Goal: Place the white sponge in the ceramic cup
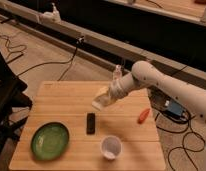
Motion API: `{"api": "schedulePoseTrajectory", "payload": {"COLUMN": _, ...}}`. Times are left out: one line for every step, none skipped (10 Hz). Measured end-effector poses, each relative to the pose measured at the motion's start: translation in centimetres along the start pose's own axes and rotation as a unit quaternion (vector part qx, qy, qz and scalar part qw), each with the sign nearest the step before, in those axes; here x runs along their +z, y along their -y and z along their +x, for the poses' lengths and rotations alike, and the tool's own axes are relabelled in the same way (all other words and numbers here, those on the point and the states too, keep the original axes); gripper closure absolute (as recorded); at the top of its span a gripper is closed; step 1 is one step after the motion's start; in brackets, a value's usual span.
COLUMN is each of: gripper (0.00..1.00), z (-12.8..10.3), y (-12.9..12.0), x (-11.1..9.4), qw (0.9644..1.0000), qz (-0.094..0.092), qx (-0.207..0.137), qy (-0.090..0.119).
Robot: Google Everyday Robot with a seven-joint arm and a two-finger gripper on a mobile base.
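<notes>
Sponge: white sponge (101, 98) held tilted in the air above the middle of the table (56, 92), clear of the wood.
Gripper: gripper (107, 98) clamps the sponge at its right end.
Cup: ceramic cup (111, 147) upright near the front edge, well apart from the sponge, mouth open.
Neighbours: dark bar (90, 123) between sponge and cup; green plate (49, 141) left; orange object (143, 116) right.
Advice: carry the sponge over the bar, centre it above the cup, lower an edge in, then release.
</notes>
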Motion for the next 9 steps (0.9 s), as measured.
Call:
{"api": "schedulePoseTrajectory", "payload": {"gripper": 1.0, "z": 0.0, "y": 0.0, "x": 0.0, "qw": 1.0, "qz": 0.001, "qx": 0.0, "qy": 0.001}}
{"api": "schedulePoseTrajectory", "payload": {"gripper": 1.0, "z": 0.0, "y": 0.2, "x": 0.1, "qw": 1.0, "qz": 0.008, "qx": -0.001, "qy": 0.0}}
{"api": "schedulePoseTrajectory", "payload": {"gripper": 1.0, "z": 0.4, "y": 0.3, "x": 0.2, "qw": 0.9999, "qz": 0.016, "qx": -0.003, "qy": -0.003}}
{"api": "schedulePoseTrajectory", "payload": {"gripper": 1.0, "z": 1.0, "y": 0.6, "x": -0.1, "qw": 0.9998, "qz": 0.021, "qx": -0.002, "qy": -0.005}}
{"api": "schedulePoseTrajectory", "payload": {"gripper": 1.0, "z": 1.9, "y": 0.8, "x": -0.6, "qw": 0.9998, "qz": 0.02, "qx": 0.001, "qy": -0.005}}
{"api": "schedulePoseTrajectory", "payload": {"gripper": 1.0, "z": 2.8, "y": 0.7, "x": -1.1, "qw": 0.9999, "qz": 0.013, "qx": -0.001, "qy": -0.002}}
{"api": "schedulePoseTrajectory", "payload": {"gripper": 1.0, "z": 4.0, "y": 0.7, "x": -1.7, "qw": 1.0, "qz": 0.007, "qx": -0.003, "qy": 0.001}}
{"api": "schedulePoseTrajectory", "payload": {"gripper": 1.0, "z": 5.0, "y": 0.9, "x": -2.1, "qw": 1.0, "qz": 0.005, "qx": -0.005, "qy": 0.002}}
{"api": "schedulePoseTrajectory", "payload": {"gripper": 1.0, "z": 6.6, "y": 1.3, "x": -2.4, "qw": 1.0, "qz": 0.004, "qx": -0.009, "qy": -0.002}}
